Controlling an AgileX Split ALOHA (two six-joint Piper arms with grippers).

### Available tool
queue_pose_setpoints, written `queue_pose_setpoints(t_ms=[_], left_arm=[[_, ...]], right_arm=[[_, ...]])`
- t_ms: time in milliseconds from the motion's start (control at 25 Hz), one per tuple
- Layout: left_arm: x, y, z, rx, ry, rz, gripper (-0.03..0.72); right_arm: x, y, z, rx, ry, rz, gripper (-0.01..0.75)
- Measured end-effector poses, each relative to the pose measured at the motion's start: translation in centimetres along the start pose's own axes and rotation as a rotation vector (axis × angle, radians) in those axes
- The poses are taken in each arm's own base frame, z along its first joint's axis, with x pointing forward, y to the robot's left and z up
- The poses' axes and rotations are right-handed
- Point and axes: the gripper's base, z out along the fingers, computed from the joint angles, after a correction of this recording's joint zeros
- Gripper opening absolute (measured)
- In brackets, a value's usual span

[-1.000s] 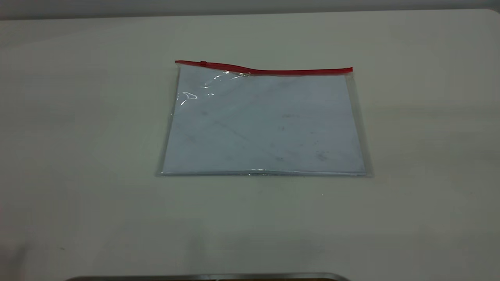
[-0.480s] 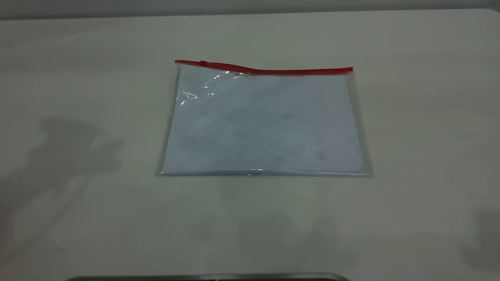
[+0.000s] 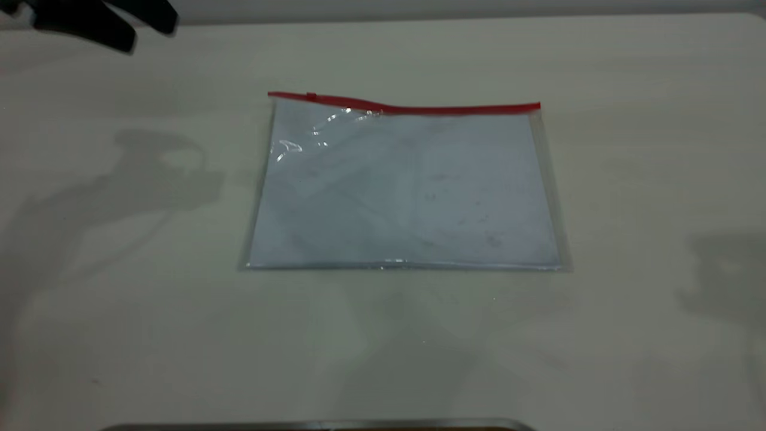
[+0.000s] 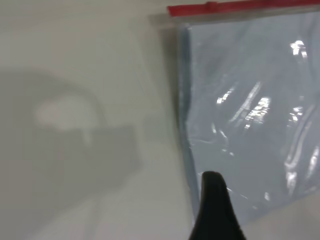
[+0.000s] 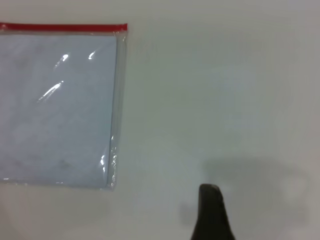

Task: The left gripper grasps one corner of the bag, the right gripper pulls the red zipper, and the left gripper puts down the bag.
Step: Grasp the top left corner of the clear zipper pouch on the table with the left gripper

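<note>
Checking state: bag (image 3: 407, 191) lies flat mid-table (image 3: 628, 149), nothing touching it. Red zipper (image 3: 419, 109) runs along the 12 o'clock edge. It has a slight hump toward the 11 o'clock end, where the plastic is wrinkled and shiny. Slider tab (image 3: 311, 96) sits close to that 11 o'clock end, so the strip reads closed nearly full length. Pale smudged sheet (image 3: 413, 209) is inside and fills most of the pouch.

Left gripper (image 3: 149, 33) is up at 10 o'clock from the bag, at the far corner of the exterior view, well apart from it and off the surface. Two black prongs show with a clear gap between them, so it's spread, holding nothing. Its shadow (image 3: 149, 179) falls on the table at 9 o'clock from the bag. Left wrist view has the corner of the bag (image 4: 167, 17) at the red strip's end in sight, with one fingertip (image 4: 215, 205) over the bag's side edge.

Right gripper (image 5: 210, 215): only a sliver of black shows in its own wrist view, over bare table beside the bag's other short side. It's open. It isn't in the exterior view; just a shadow (image 3: 724, 275) at 4 o'clock from the bag.

Thin metal edge (image 3: 317, 425) at 6 o'clock, bottom of the exterior view.
</note>
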Motion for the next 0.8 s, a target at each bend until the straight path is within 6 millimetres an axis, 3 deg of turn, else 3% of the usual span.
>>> queue_pose_setpoints(t_ms=[160,400,800], left_arm=[[-0.8,1.7,3.2,0.000,0.034,-0.016,0.577],[-1.4,3.2,7.4,0.009,0.025,0.004,0.577],[-1.8,3.3,13.1,0.106,-0.048,0.046,0.577]], right_arm=[[-1.0,-0.2,2.6,-0.010,0.055,-0.010,0.582],[-0.9,-0.4,5.3,-0.024,0.106,-0.014,0.582],[-0.8,-0.5,6.1,-0.024,0.114,-0.028,0.582]])
